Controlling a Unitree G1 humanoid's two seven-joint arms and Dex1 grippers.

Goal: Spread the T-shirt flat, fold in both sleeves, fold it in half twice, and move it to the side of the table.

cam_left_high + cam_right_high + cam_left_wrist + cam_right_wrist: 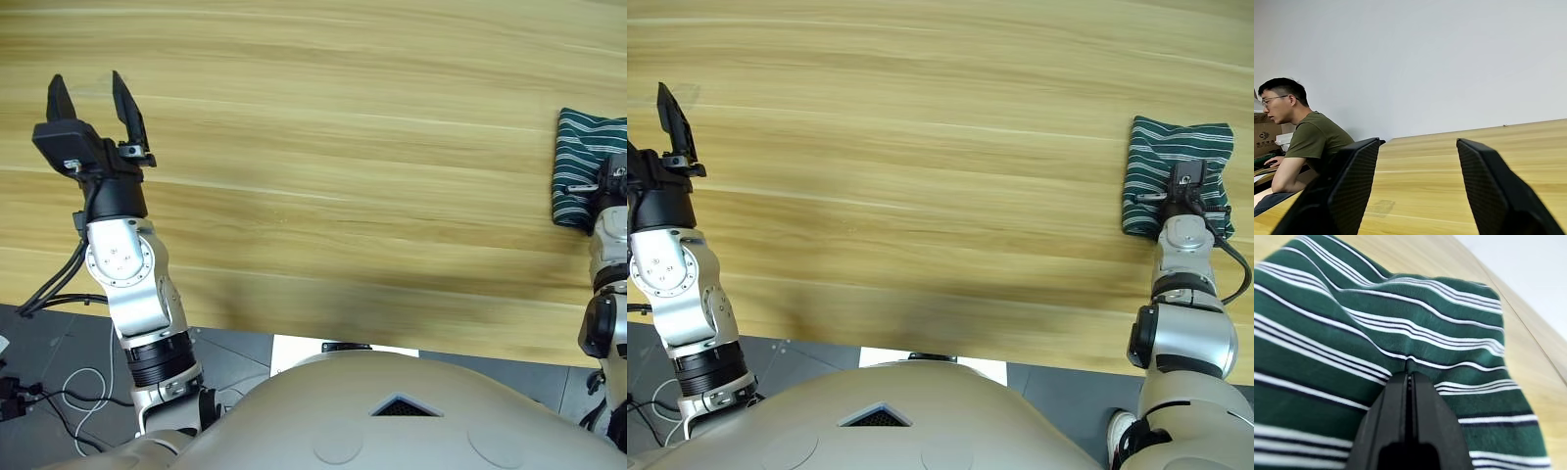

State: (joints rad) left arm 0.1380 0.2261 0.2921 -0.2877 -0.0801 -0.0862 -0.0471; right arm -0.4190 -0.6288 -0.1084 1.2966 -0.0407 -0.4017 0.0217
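Left gripper (87, 82) wide apart above table (343, 196); right gripper (1409, 377) tight on folded T-shirt (1176, 142)

T-shirt (1161, 147): dark green, crossed by grouped white stripes with thin navy lines beside them.
Table (921, 147): light yellowish wood grain with long pale streaks.
Left jaws and right jaws: black.
Left arm (127, 274): silver-grey shell, black joints.
Floor (49, 352): dark grey.

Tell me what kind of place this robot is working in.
Likely an indoor lab or office: a long wood-grain table, a plain white wall behind it, and loose cables trailing onto the grey floor.
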